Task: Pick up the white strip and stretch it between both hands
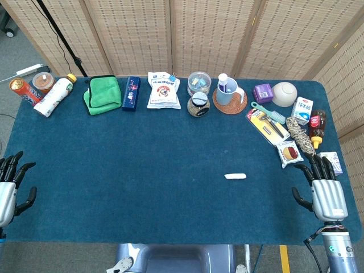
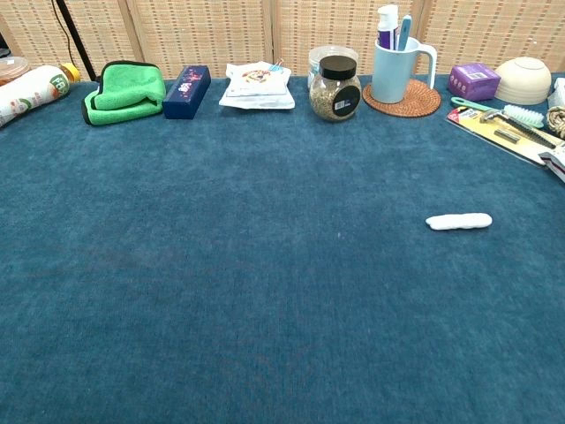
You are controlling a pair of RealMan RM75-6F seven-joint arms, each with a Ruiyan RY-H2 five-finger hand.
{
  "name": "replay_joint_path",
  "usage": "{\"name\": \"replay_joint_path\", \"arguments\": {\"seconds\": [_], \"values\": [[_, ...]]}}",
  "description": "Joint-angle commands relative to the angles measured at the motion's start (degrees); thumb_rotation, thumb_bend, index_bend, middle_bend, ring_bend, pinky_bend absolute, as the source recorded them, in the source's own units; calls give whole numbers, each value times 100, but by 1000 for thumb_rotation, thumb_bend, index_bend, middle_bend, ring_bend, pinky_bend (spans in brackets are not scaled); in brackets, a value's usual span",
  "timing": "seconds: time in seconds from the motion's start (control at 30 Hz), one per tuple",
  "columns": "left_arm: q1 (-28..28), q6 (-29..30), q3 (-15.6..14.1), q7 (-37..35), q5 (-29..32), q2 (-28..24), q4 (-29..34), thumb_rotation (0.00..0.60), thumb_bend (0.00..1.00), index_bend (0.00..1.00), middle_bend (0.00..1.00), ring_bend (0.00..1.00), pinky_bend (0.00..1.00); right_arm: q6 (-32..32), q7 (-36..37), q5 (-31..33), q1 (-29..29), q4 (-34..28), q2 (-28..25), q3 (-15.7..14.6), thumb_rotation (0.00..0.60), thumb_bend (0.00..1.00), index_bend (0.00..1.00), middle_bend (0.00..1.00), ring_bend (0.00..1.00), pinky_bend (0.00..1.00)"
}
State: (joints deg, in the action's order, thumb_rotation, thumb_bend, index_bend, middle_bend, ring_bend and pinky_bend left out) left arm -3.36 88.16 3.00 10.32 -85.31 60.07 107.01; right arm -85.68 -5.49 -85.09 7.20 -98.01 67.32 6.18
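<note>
The white strip (image 1: 235, 176) lies flat on the blue table cloth, right of centre; the chest view shows the strip (image 2: 459, 222) as a short white bar. My right hand (image 1: 325, 187) hovers at the table's right front corner, fingers spread, holding nothing, well to the right of the strip. At the left front edge my left hand (image 1: 11, 185) hovers, fingers apart and empty, far from the strip. Neither hand appears in the chest view.
Along the back edge stand a can (image 1: 23, 91), a bottle (image 1: 55, 95), a green cloth (image 1: 103, 94), a blue box (image 1: 131, 93), a white pouch (image 1: 164, 89), a jar (image 1: 199, 104) and a cup (image 1: 227, 91). Packets, a brush and a rope (image 1: 299, 135) crowd the right side.
</note>
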Motion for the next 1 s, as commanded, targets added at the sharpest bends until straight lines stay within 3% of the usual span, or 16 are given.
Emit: {"name": "replay_joint_path", "arguments": {"seconds": [0.03, 0.47, 0.73, 1.0], "values": [[-17, -57, -15, -27, 19, 13, -6, 600, 432, 222, 45, 41, 23, 19, 7, 21, 4, 6, 2, 5, 600, 369, 259, 73, 31, 0], [-18, -39, -1, -154, -33, -127, 100, 600, 431, 222, 45, 41, 23, 132, 256, 8, 52, 60, -4, -3, 600, 370, 218, 87, 30, 0], [-88, -73, 58, -350, -121, -362, 246, 600, 431, 222, 45, 41, 23, 316, 654, -5, 183, 162, 65, 36, 600, 369, 349, 121, 40, 0], [-163, -147, 91, -256, -167, -609, 480, 600, 432, 222, 45, 41, 23, 1007, 930, 144, 557, 150, 40, 86, 600, 369, 345, 108, 10, 0]]}}
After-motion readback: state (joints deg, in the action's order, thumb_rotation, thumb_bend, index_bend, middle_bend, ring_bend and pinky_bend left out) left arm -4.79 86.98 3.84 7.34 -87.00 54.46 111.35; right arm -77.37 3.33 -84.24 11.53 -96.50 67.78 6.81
